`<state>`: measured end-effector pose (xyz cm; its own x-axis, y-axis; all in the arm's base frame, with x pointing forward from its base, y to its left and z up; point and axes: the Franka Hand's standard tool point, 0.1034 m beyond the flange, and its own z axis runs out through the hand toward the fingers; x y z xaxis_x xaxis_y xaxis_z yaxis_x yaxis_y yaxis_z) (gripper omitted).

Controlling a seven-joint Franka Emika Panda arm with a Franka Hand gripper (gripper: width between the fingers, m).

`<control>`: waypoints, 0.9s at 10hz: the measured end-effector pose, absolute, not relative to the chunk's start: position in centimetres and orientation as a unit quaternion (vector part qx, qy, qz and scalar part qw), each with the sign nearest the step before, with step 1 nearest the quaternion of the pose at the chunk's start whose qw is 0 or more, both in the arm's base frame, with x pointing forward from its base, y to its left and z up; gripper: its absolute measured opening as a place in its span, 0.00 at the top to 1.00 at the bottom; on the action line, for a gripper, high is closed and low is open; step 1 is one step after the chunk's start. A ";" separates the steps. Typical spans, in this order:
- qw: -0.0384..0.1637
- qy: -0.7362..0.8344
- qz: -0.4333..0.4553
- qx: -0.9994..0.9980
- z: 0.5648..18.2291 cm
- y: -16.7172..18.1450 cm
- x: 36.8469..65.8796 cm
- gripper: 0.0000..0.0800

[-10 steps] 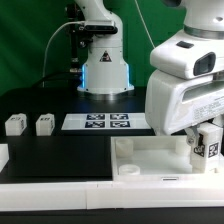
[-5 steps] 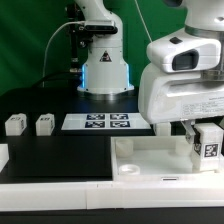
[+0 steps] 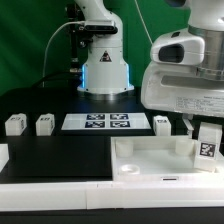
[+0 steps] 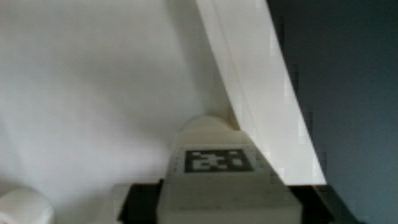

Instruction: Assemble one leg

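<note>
Blocks come first: at the exterior view's left edge we see two small white blocks (image 3: 15, 124) (image 3: 44, 124) on the black table (image 3: 60, 155). Toward the middle lies the marker board (image 3: 107, 122), with a third block (image 3: 162, 123) beside it. Lower right, the leg (image 3: 208, 146) stands upright in the corner of the white tray (image 3: 150, 165). Above it hangs the gripper (image 3: 200, 118); its jaws are closed on the leg.

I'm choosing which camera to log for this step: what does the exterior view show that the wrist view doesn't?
Only the exterior view shows the marker board, the spare blocks beside it, the robot base and the gripper from outside. Only the wrist view shows the leg's tagged face close up between dark gripper parts. Both show the leg standing on the white tray piece.
</note>
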<state>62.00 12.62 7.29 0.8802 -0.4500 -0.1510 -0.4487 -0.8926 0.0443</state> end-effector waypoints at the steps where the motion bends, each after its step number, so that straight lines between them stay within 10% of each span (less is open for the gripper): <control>1: 0.006 -0.269 -0.079 0.960 7.3 12.7 62.0 0.63; 9: 0.019 -0.515 -0.080 0.853 7.2 13.4 61.8 0.63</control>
<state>61.81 13.39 7.17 0.4566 -0.8819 -0.1174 -0.8759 -0.4687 0.1147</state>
